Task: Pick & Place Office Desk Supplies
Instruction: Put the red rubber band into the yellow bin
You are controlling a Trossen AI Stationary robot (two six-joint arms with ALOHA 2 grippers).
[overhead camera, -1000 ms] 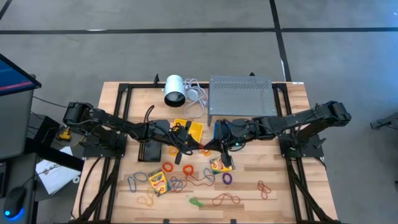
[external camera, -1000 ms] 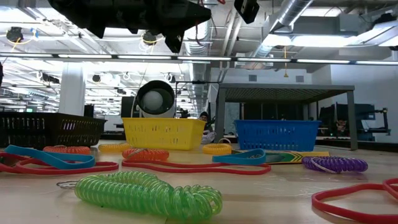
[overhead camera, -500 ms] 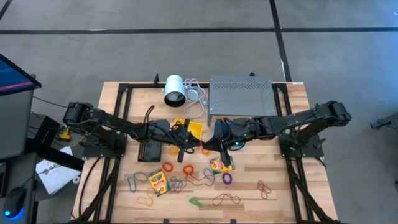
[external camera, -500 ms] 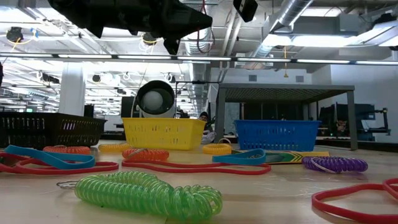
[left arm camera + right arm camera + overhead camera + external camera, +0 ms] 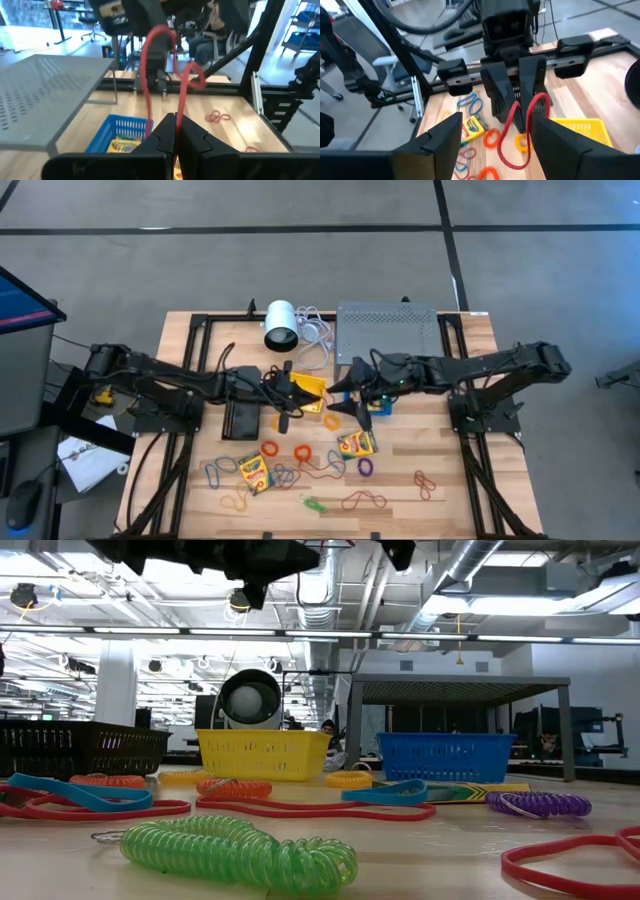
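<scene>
My left gripper (image 5: 296, 399) is shut on a red rubber band (image 5: 150, 50) above the yellow tray (image 5: 308, 386); it also shows in the right wrist view (image 5: 517, 102). My right gripper (image 5: 345, 401) is open and empty, facing it next to the blue tray (image 5: 379, 404), its fingers wide apart (image 5: 495, 131). Two crayon boxes (image 5: 253, 472) (image 5: 356, 443) lie flat on the table. Coloured rubber bands (image 5: 362, 500) and rings (image 5: 302, 452) lie scattered near the front edge. A crayon box (image 5: 120, 145) lies in the blue tray. My left gripper pinches a short stretch of the red rubber band's loop (image 5: 519, 111) between its two fingers. The fingers slant down toward the table's right side. The band sticks out as a loop (image 5: 512, 155) ahead of them, clear of the table.
A black tray (image 5: 241, 420) stands left of the yellow one. A grey perforated rack (image 5: 388, 332) and a white cylinder with a cable (image 5: 280, 325) stand at the far edge. A green coil (image 5: 240, 852) and a purple coil (image 5: 538, 803) lie near the front.
My left gripper has risen and gone toward the far edge with the red band, which now hangs over the yellow tray. My right gripper has gone up and toward the far edge, away from the crayon box that still lies on the table.
</scene>
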